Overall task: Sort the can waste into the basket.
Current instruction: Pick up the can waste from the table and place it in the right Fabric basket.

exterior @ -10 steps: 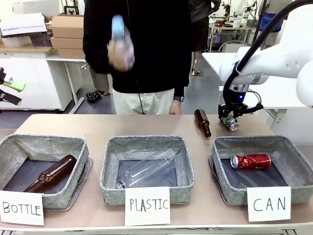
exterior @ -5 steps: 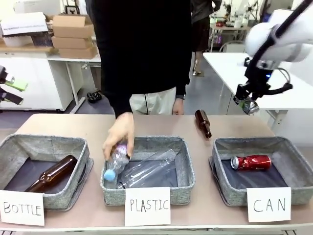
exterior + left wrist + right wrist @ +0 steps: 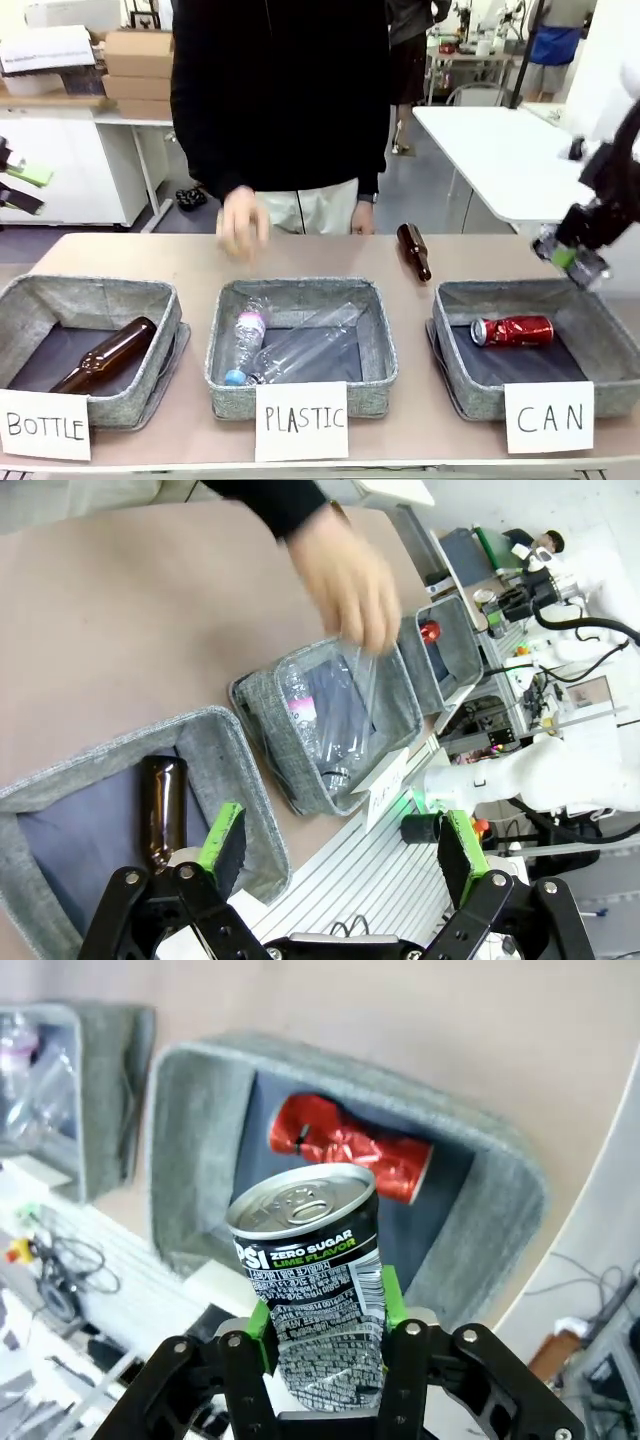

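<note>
The dented can (image 3: pixel 313 1282) is clamped in the right gripper (image 3: pixel 322 1345) above the far right corner of the CAN basket (image 3: pixel 462 385), so a small shift inward and release is probably needed. A red can (image 3: pixel 512 330) is already inside (bottles fill the other baskets). The left gripper (image 3: pixel 335 852) is held open, empty.
</note>
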Tool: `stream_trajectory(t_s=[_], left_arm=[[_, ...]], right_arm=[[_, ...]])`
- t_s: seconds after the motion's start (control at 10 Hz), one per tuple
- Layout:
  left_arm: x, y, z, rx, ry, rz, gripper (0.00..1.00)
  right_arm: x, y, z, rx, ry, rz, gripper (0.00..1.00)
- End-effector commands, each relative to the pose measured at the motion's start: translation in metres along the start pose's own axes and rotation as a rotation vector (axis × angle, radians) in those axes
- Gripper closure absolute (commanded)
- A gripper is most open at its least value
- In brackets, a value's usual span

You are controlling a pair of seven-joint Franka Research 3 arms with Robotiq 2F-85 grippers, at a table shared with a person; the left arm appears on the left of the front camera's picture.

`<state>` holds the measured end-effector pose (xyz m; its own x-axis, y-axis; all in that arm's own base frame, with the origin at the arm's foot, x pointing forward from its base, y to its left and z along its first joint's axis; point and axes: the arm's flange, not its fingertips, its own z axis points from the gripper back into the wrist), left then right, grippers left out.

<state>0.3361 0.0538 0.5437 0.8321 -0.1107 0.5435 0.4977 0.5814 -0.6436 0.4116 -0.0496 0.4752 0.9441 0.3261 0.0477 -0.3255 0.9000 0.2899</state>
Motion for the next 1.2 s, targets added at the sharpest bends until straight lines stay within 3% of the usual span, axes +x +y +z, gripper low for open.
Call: stream_trajectory(t_s=[0.0,0.1,0.2,0.4,0.5,0.6,1.1], left_arm=[[-0.001,0.0,0.002,-0.003,0.004,-0.02,0.0],[-0.001,0.0,0.002,-0.003,0.004,-0.02,0.0],[-0.001,0.0,0.002,-0.003,0.004,-0.02,0.0],[-0.001,0.0,0.002,-0.003,0.004,-0.02,0.0],[-0.001,0.0,0.002,-0.003,0.004,-0.02,0.0],[-0.001,0.0,0.002,-0.003,0.004,-0.02,0.0],[-0.001,0.0,0.002,-0.003,0.004,-0.02,0.0]], right_arm=[[0.014,-0.006,-0.011,-0.056,-0.031,-0.066,1.0],[0.0,0.0,0.0,0.0,0.0,0.0,1.0],[0.0,-0.006,-0.007,-0.003,0.003,-0.018,0.56],[-0.005,-0.012,-0.016,0.013,0.024,0.021,0.56],[-0.005,-0.014,-0.017,0.025,0.031,0.036,0.48],[-0.006,-0.015,-0.018,0.037,0.046,0.054,0.01],[-0.007,-0.017,-0.017,0.068,0.022,0.068,0.0]])
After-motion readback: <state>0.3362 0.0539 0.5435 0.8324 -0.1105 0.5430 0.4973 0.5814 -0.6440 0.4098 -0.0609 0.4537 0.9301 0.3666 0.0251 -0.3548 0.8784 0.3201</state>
